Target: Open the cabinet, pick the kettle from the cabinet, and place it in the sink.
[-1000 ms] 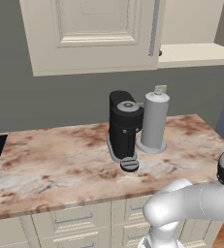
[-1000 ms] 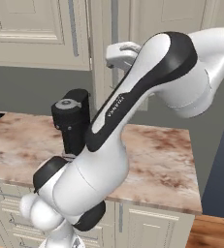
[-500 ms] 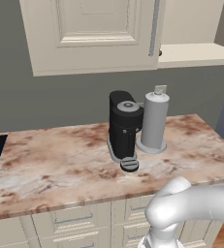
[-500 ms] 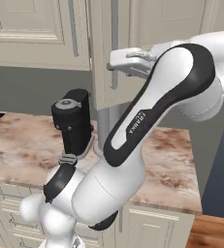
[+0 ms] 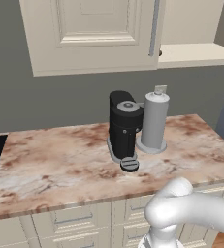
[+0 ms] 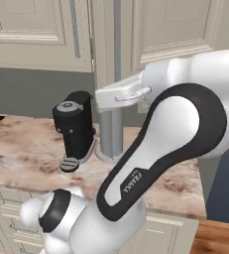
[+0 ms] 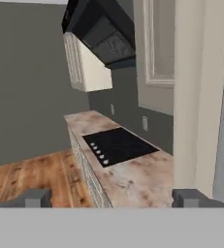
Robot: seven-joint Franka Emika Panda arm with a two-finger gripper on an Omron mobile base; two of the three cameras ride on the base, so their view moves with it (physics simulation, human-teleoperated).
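The end effector (image 7: 111,197) has spread apart, empty, beside the cabinet (image 7: 193,97) door edge.

We see a cream cabinet (image 5: 91,36) with a silver bar handle (image 5: 155,26), above a countertop (image 5: 60,162) marbled in pink, brown and white. On it, a black coffee machine (image 5: 124,127) beside a pale grey canister (image 5: 153,122). There's a black glass cooktop (image 7: 118,145), dark range hood (image 7: 101,29), grey wall (image 5: 60,99), orange-brown wood floor (image 7: 31,177).
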